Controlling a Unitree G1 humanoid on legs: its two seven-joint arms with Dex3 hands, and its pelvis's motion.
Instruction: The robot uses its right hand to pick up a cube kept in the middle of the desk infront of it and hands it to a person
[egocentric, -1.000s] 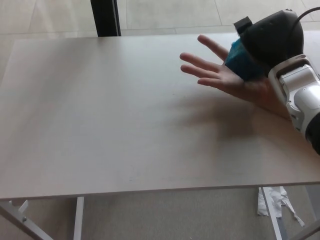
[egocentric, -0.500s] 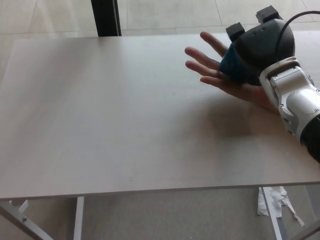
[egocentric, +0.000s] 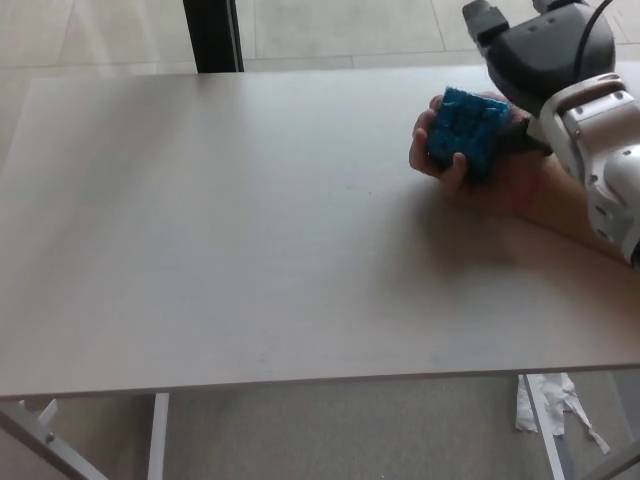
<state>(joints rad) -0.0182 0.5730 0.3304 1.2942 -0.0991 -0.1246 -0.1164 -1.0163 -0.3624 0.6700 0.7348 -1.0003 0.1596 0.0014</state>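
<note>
A blue cube (egocentric: 465, 130) lies in a person's hand (egocentric: 500, 175) above the far right part of the desk (egocentric: 250, 230). The person's fingers are curled around it. My right hand (egocentric: 545, 50) hovers just behind and above the cube at the top right, with its fingers apart and nothing between them. Whether it still touches the cube's far edge is unclear. Its white forearm (egocentric: 605, 150) crosses over the person's wrist. My left hand is out of the picture.
A black post (egocentric: 210, 35) stands behind the desk's far edge. White paper scraps (egocentric: 545, 400) lie on the floor under the right front corner. A metal desk leg (egocentric: 157, 435) shows at the lower left.
The person's flat palm has curled shut around the cube. My right hand has let go of the cube and drawn up and away to the right.
</note>
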